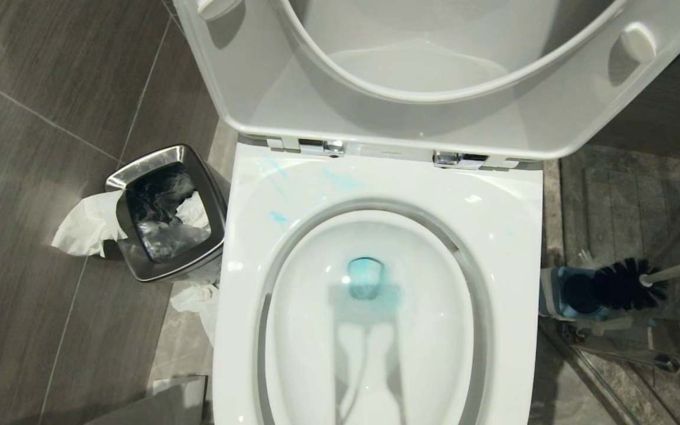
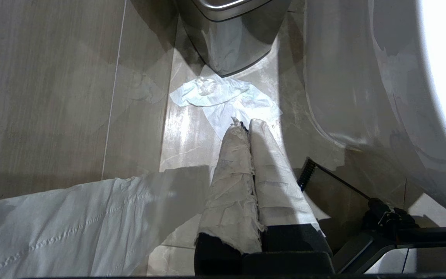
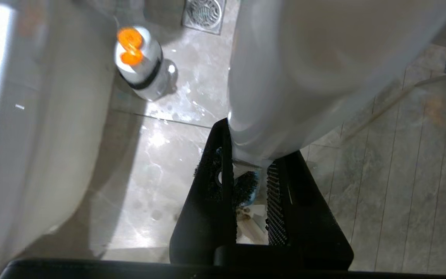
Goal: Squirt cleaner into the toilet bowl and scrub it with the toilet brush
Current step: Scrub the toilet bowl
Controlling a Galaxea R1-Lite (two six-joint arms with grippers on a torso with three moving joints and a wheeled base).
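Your right gripper had its black jaws clamped on the toilet brush handle. Your left gripper, parked low over the floor by the bin, had its wrapped jaws pressed together. The brush's black bristles hung just over the blue holder, close beside the toilet bowl rim's right edge. Blue cleaner tinted the water; thin smears marked the rim's far left.
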